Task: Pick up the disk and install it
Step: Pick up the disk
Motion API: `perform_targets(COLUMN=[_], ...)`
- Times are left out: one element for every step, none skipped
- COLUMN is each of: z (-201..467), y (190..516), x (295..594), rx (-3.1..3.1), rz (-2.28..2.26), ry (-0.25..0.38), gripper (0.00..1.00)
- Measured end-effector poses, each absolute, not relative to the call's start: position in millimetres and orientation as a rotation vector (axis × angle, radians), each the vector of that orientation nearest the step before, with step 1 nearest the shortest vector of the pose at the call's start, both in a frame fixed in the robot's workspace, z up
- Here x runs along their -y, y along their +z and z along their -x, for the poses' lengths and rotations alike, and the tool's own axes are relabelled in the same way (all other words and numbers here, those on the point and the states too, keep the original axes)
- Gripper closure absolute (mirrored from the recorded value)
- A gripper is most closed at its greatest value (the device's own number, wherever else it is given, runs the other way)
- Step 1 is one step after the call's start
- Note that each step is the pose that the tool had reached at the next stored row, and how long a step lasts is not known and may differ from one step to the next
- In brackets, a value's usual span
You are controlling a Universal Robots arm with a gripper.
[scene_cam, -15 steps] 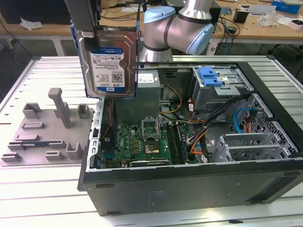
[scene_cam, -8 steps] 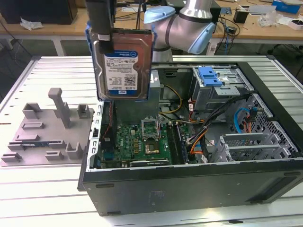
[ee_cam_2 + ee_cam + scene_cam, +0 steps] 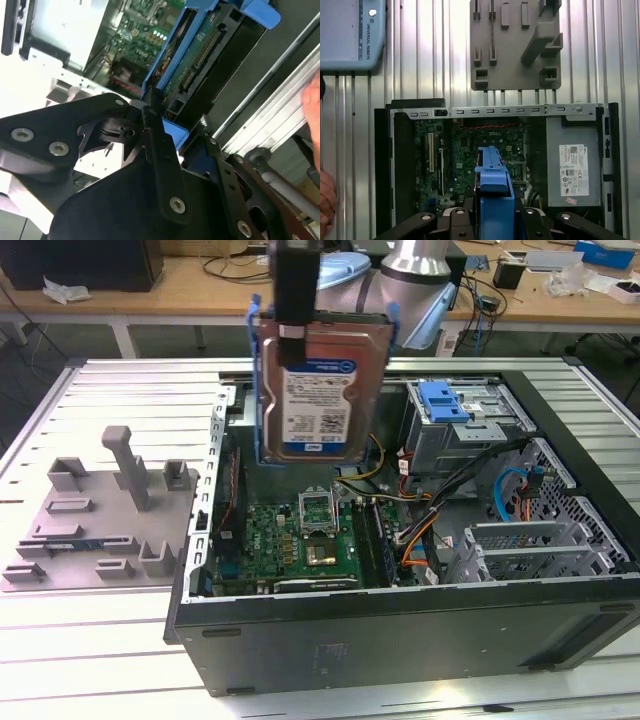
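Note:
The disk [image 3: 318,390], a silver hard drive with a blue-and-white label in a blue plastic carrier, hangs on edge in the air above the open computer case [image 3: 400,630]. My gripper [image 3: 298,332] comes down from above and is shut on the disk's upper end, one black finger lying over the label side. In the second wrist view the black fingers [image 3: 156,131] clamp the carrier's blue edge, with the disk [image 3: 200,65] and its connector side reaching away from them. In the first wrist view the disk's blue carrier [image 3: 492,172] juts out over the green motherboard [image 3: 470,155].
Inside the case, at the exterior view's right, a grey drive cage [image 3: 470,435] carries a blue bracket [image 3: 445,400]. Cables [image 3: 420,520] run beside the motherboard [image 3: 300,540]. A grey fixture plate [image 3: 100,510] lies on the ribbed table. A person's hand [image 3: 325,197] shows at the table's edge.

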State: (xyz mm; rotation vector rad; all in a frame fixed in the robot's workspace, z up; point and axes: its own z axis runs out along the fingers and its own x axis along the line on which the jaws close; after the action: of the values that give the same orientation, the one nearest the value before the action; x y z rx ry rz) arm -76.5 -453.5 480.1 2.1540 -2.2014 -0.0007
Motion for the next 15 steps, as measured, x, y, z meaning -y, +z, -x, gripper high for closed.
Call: perform_targets(z=[71.9,63.8,59.4,54.2,45.7,40.7,36.5,29.3,25.0,20.3,14.3,12.8,12.1,12.0,12.0], y=[480.1,480.1,480.1,480.1,480.1,480.1,480.1,480.1,480.1,480.1,480.1,480.0,480.1,480.0,480.1], x=[455.0,457.8,459.2,460.9,463.7,465.2,466.5,468.6,469.9,471.2,473.0,473.1,473.1,473.1,473.1], rx=[2.201,2.201,2.201,2.201,2.201,2.201,2.201,2.201,2.201,2.201,2.201,2.201,2.201,2.201,2.201], rz=[-2.154,-2.154,-2.154,-2.154,-2.154,-2.154,-2.154,-2.154,-2.154,-2.154,-2.154,-2.154,-2.154,-2.154,-2.154], ry=[-0.001,-0.001,-0.001,-0.001,-0.001,-0.001,-0.001,-0.001,-0.001,-0.001,-0.001,-0.001,-0.001,-0.001,-0.001], gripper=[0.64,0.64,0.64,0.64,0.64,0.64,0.64,0.64,0.64,0.64,0.64,0.64,0.64,0.64,0.64])
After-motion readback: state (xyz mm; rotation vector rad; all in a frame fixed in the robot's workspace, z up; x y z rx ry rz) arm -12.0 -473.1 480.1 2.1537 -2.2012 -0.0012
